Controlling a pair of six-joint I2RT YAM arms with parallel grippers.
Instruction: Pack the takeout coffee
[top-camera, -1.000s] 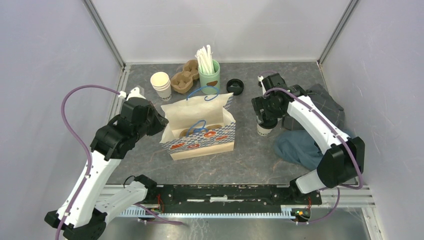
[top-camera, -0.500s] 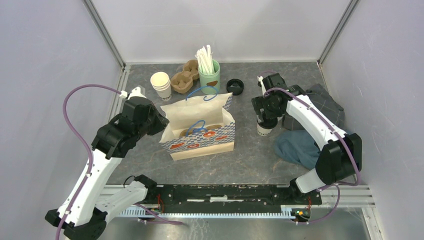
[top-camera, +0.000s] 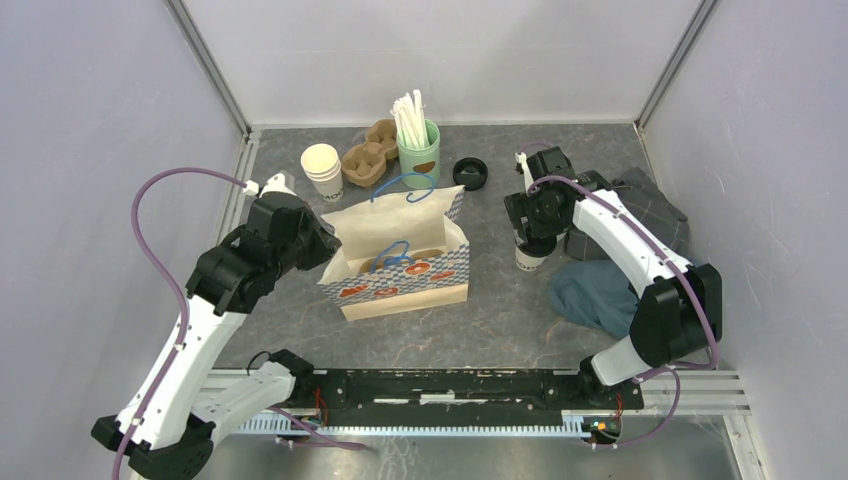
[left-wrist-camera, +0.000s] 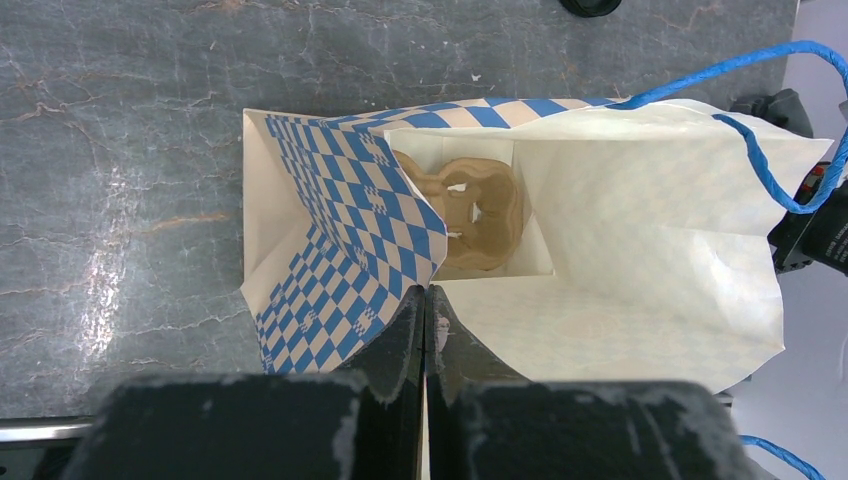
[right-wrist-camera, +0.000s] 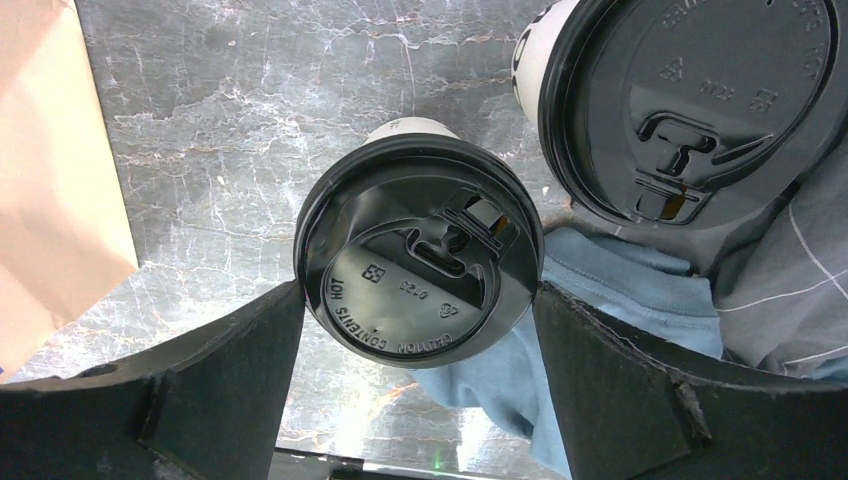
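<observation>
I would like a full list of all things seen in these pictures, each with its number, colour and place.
bag: one, cream with blue checks, table middle, open
carrier in the bag: one, brown, at its bottom
second carrier: one, brown, behind the bag
coffee cups with lids: two, white, black lids, right of the bag; the other beside the first
stacked cups: one stack, white, back left
straws: a bunch, white, in a green cup
loose lid: one, black, back
cloths: one blue, one grey, right side
table: grey marble
left gripper: shut on the bag's edge
right gripper: fingers beside one lid, grip unclear
</observation>
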